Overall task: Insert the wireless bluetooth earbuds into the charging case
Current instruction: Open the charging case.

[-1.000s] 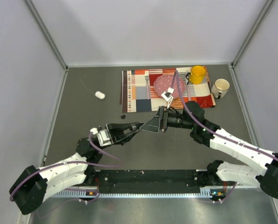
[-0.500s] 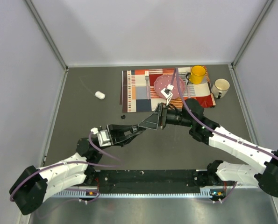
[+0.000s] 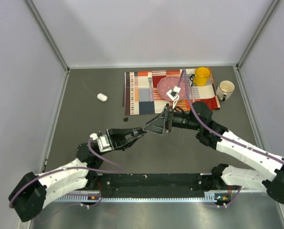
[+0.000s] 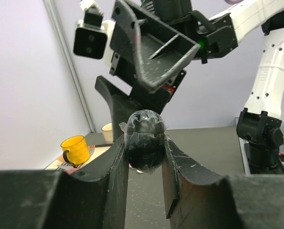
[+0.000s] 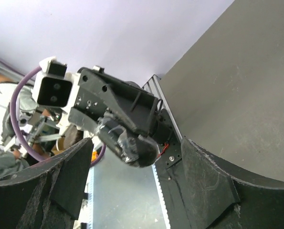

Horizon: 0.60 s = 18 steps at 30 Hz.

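Left arm comes in from 7 o'clock. The left jaws are clamped tight on a black pod, which is glossy with clear film around it. They pinch it by its sides and its top pokes up past the fingertips. Right arm comes in from 4 o'clock. The right jaws are spread wide with nothing in them, aimed toward 9 o'clock at the pod. The two sets of tips sit very near each other around desk centre, held up in the air. In the left wrist view the right jaws loom just behind and above the pod, not on it. In the right wrist view the pod shows in the gap between the two open fingers, apart from both. A black bud lies loose on bare desk near the left jaws, at their 10 o'clock. A white oval thing lies further out at 10 o'clock, well apart, too small to tell whether it is a bud or a pod. A placemat sits at 1 o'clock on the desk. It carries a pink plate, with a yellow mug at its far right corner. A white mug stands just off the mat's 3 o'clock edge.
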Each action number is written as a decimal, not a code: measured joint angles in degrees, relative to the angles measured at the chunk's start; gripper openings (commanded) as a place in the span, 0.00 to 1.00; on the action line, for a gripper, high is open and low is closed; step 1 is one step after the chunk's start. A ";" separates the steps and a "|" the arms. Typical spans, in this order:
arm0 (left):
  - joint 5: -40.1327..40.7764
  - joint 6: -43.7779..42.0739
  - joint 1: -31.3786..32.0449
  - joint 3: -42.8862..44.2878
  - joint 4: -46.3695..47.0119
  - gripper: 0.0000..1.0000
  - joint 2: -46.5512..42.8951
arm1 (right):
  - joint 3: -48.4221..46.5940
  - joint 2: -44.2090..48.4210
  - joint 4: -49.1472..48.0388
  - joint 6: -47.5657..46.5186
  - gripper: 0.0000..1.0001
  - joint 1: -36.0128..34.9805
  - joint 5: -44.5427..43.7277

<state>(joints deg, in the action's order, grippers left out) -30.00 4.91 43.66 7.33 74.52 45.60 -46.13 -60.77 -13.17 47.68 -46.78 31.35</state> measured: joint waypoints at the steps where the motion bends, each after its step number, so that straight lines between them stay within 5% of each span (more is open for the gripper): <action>1: 0.35 -0.11 0.00 0.00 0.02 0.00 0.00 | -0.02 0.74 0.46 -0.76 0.74 -0.22 0.00; 18: 0.96 -0.09 -0.24 0.20 -0.04 0.00 1.07 | -0.04 -0.57 7.41 -5.73 0.75 -2.62 -2.67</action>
<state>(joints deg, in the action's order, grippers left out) -29.04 4.82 43.42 7.53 74.48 46.68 -46.17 -61.34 -5.76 41.95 -49.41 28.69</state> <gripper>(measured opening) 0.342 0.747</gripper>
